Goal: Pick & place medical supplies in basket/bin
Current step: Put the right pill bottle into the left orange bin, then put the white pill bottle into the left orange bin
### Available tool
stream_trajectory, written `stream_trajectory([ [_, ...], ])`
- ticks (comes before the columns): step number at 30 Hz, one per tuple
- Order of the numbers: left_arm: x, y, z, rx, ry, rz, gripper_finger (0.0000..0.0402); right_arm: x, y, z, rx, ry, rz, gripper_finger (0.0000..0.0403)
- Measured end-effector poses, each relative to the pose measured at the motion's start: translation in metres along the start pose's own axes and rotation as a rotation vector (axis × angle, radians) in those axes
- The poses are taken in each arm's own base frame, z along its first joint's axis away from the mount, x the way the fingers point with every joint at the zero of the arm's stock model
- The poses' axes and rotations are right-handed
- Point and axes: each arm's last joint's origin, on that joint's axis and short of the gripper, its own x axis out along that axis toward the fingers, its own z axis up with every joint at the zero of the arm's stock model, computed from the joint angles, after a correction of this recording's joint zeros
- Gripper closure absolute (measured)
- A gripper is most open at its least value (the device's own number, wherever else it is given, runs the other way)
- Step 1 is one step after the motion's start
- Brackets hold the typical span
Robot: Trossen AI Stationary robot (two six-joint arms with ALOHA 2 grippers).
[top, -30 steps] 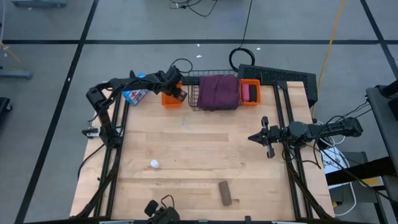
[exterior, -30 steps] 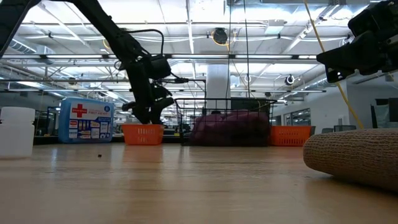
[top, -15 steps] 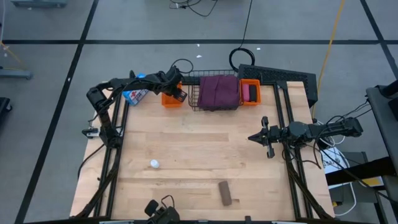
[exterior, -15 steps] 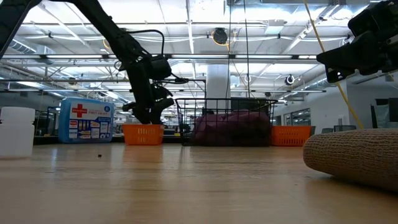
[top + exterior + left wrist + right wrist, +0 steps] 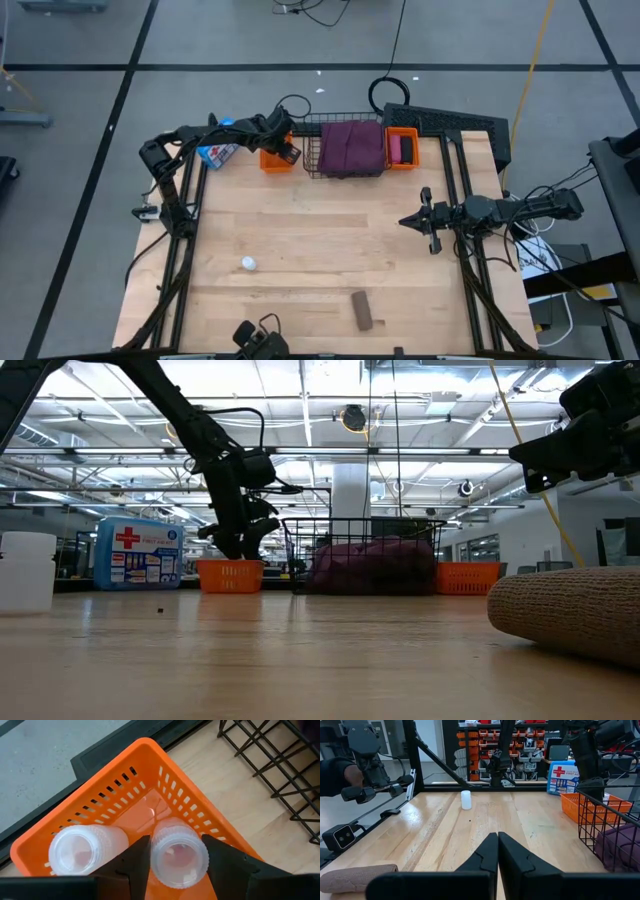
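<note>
My left gripper (image 5: 176,840) stands over the left orange bin (image 5: 272,161) at the table's far edge. Between its fingers is a white vial (image 5: 179,857), and a second vial (image 5: 82,851) stands beside it in the bin. The black wire basket (image 5: 312,165) holds the maroon cloth (image 5: 350,146). The right orange bin (image 5: 402,133) holds a pink roll (image 5: 394,150). One white vial (image 5: 247,264) stands on the table, and a brown roll (image 5: 363,311) lies near the front edge. My right gripper (image 5: 405,222) waits shut at the right, touching nothing. My left gripper has the vial's ribbed upper part (image 5: 157,852) between its two fingers, one on either side. The fingers come from above, slanting down into the bin. The vial stands upright inside the left orange bin; the vial itself hides whether its bottom rests on the bin's floor.
A blue-and-white pouch with a red cross (image 5: 215,153) lies left of the orange bin. A black case (image 5: 450,125) sits at the far right corner. A person's hand (image 5: 355,776) shows beyond the table. Bare wood (image 5: 320,240) spreads across the table's middle.
</note>
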Motion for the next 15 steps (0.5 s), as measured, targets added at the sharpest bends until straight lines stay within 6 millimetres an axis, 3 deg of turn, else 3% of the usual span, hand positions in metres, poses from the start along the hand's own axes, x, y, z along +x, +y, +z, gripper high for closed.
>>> stream_trajectory([
  [15, 0.0, 0.0003, 0.0001, 0.063, -0.003, 0.011, 0.017, 0.0, 0.0, 0.0, 0.0, 0.0, -0.001, 0.0403],
])
